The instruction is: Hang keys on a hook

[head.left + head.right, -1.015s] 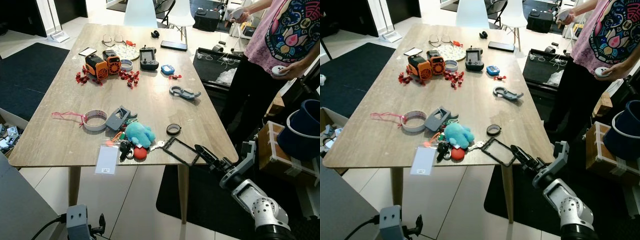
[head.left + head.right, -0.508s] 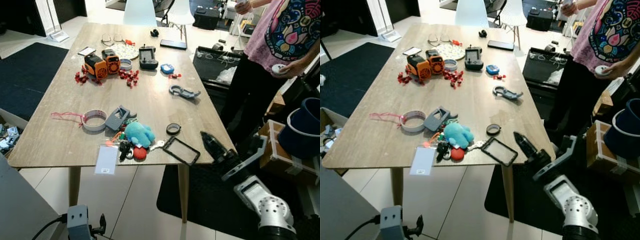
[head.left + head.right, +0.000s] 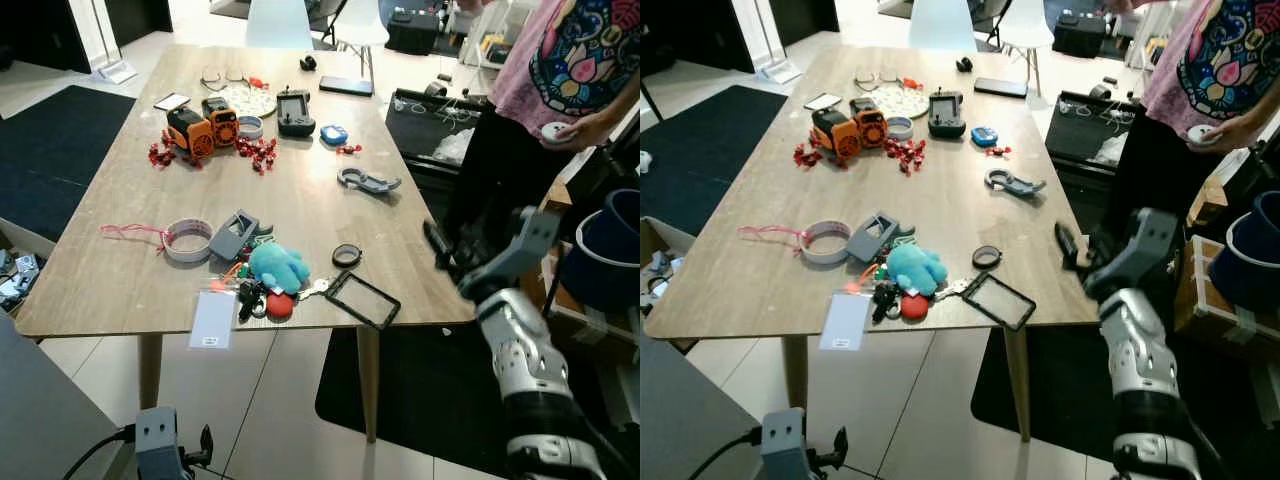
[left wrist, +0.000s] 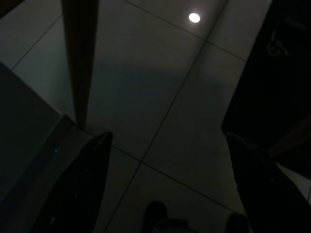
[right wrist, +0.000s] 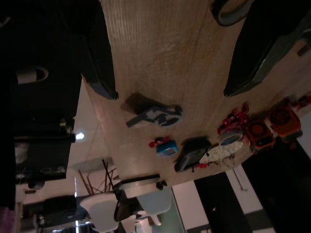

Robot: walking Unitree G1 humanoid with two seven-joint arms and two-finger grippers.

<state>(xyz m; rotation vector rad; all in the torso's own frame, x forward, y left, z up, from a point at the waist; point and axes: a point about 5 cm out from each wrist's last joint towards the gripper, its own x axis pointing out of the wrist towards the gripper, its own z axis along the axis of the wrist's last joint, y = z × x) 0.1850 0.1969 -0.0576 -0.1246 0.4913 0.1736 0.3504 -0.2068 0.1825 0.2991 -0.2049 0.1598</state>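
Note:
The key bunch lies near the table's front edge, with a teal plush toy, a red disc and a silver key on it. A grey hook lies flat on the table's right half, also seen in the right wrist view. My right gripper is raised beside the table's right edge, open and holding nothing, well to the right of the keys. My left gripper hangs open over the floor tiles below the table.
A black rectangular frame, a black ring, tape roll and grey block surround the keys. Orange toys and a controller sit farther back. A person stands right of the table.
My right arm has swung up from the table's front right corner to above table height beside the right edge. The objects on the table have not moved.

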